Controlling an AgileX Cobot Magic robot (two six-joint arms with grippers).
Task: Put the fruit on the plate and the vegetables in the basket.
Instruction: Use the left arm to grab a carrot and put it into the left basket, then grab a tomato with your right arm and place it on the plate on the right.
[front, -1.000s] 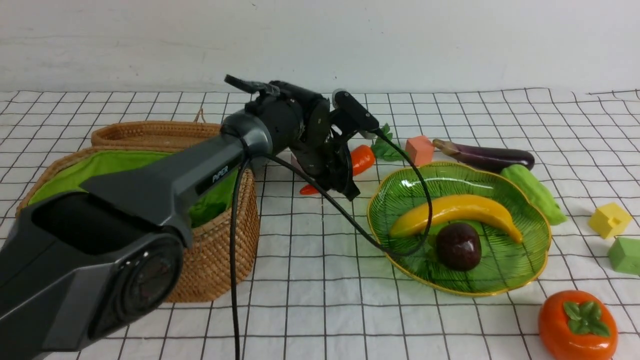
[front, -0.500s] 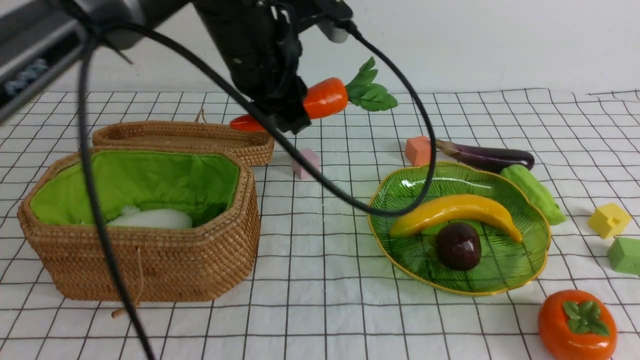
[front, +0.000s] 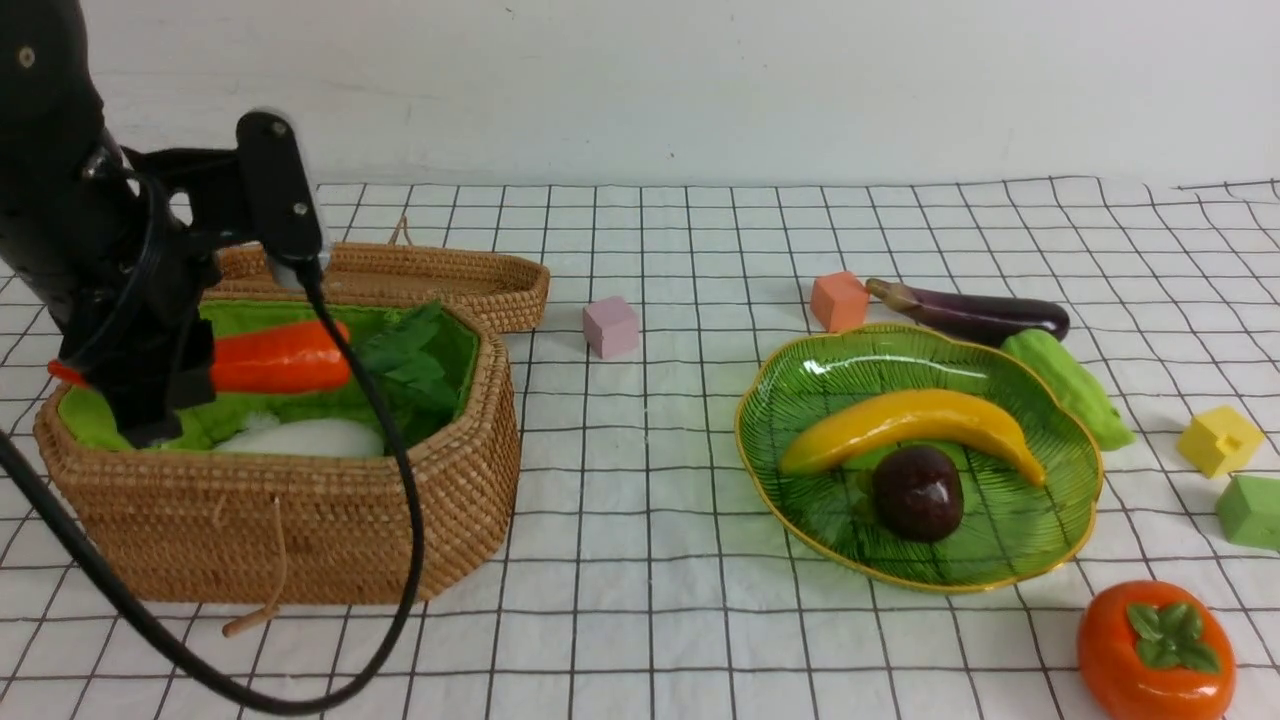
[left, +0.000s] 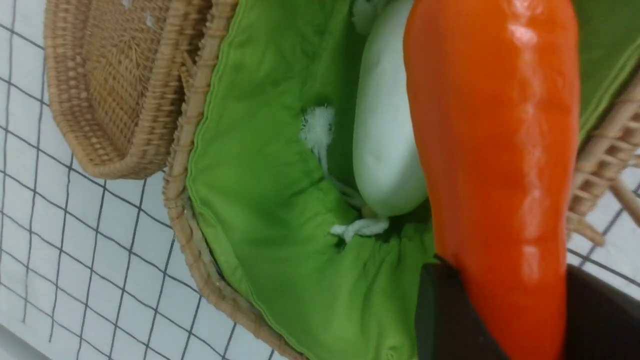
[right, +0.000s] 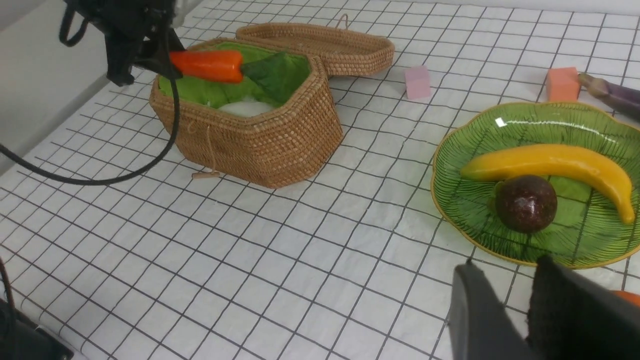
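My left gripper (front: 160, 380) is shut on the narrow end of the orange carrot (front: 280, 357), which it holds level just above the open wicker basket (front: 300, 520). The carrot's green top hangs over the green lining. In the left wrist view the carrot (left: 495, 150) sits between the dark fingers (left: 440, 315), above the white radish (left: 385, 145) lying in the basket. The banana (front: 910, 420) and mangosteen (front: 917, 492) lie on the green plate (front: 1000, 545). The persimmon (front: 1155, 650) sits at the front right. Eggplant (front: 970, 312) and cucumber (front: 1065, 385) lie behind the plate. My right gripper (right: 507, 270) is held high, well away from the plate, slightly open and empty.
The flat wicker lid (front: 420, 275) lies behind the basket. Small cubes are scattered on the checked cloth: pink (front: 611, 326), orange (front: 838, 300), yellow (front: 1218, 438) and green (front: 1250, 510). A black cable (front: 400, 520) from the left arm loops in front of the basket.
The left arm lifted the carrot off the cloth near the plate, swung it left and lowered it over the basket. The right gripper's opening is unchanged.
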